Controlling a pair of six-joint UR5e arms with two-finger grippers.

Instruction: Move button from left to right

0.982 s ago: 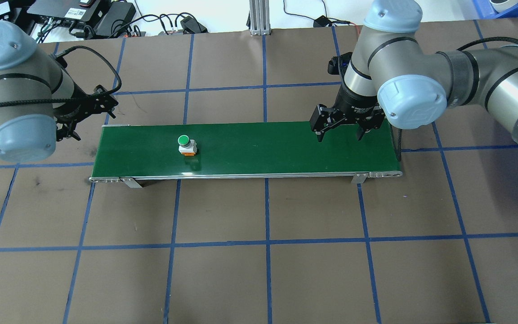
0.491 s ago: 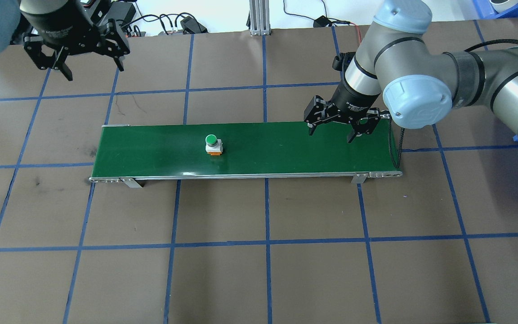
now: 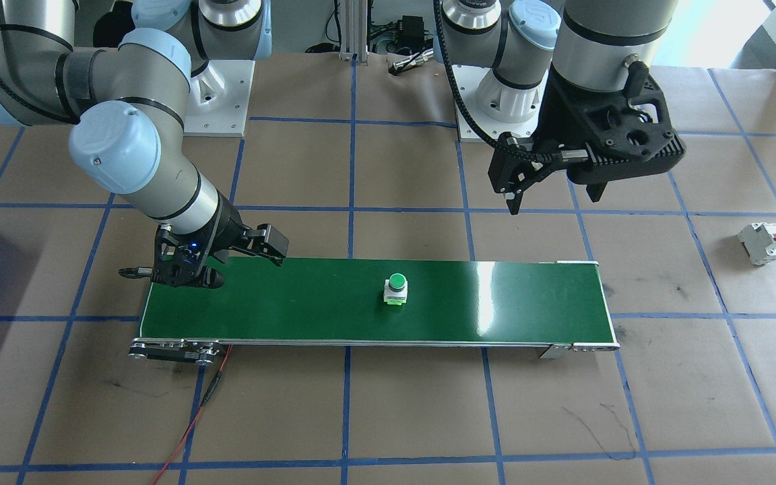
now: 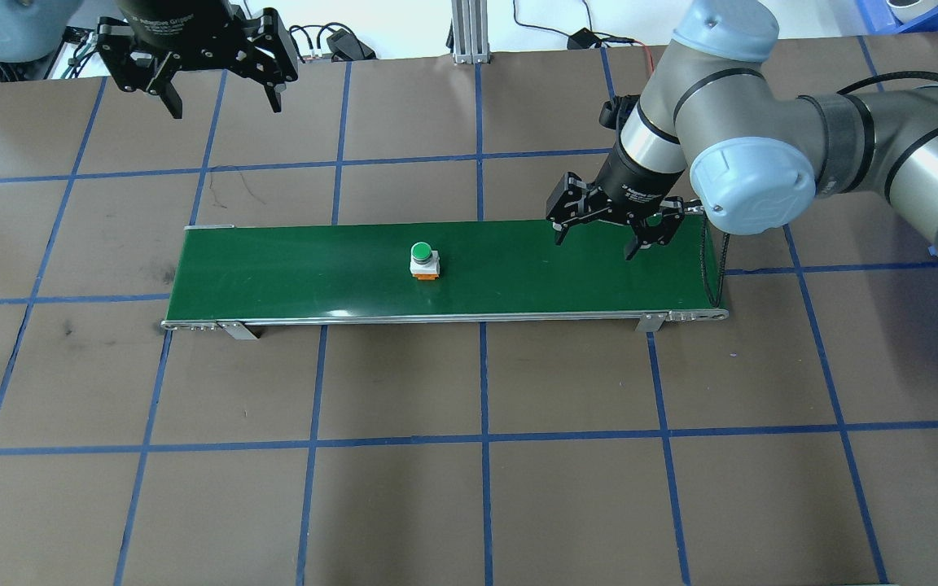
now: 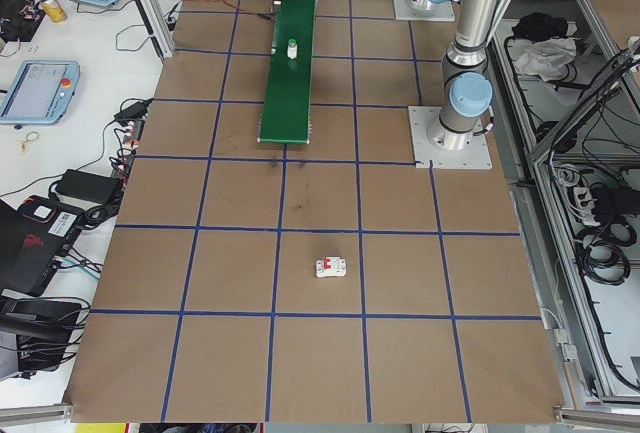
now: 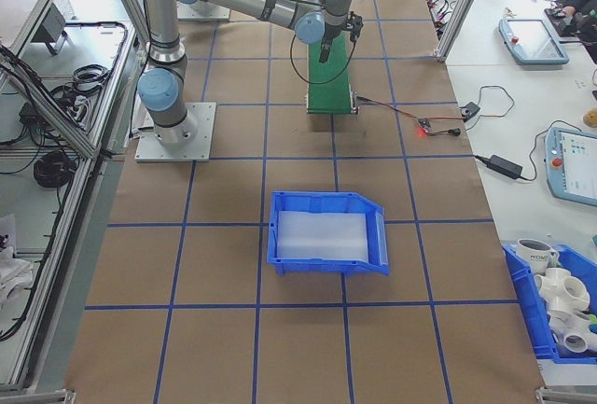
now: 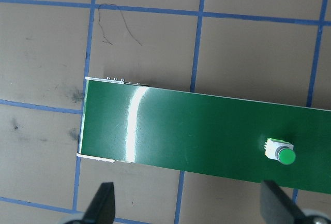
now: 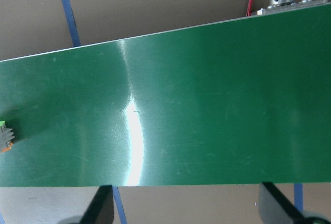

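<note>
Brown gridded worktop (image 4: 469, 505) carrying a green conveyor belt (image 4: 273, 273). Right end effector (image 4: 607, 232), fingers apart and empty, hangs over the belt's right end; left end effector (image 4: 212, 69), likewise spread and empty, is raised beyond the belt's left end. The button (image 4: 423, 260) stands upright near mid-belt, well apart from both. Probably light, rigid, easily toppled; best pinched across the squarish grey-white body beneath the green head.

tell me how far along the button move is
Done: the button stands free near the middle of the green conveyor belt, and the left gripper is open, up and away. In hand: the right gripper hangs open over the belt's right end. Left: the button reaching it and being picked up.
</note>
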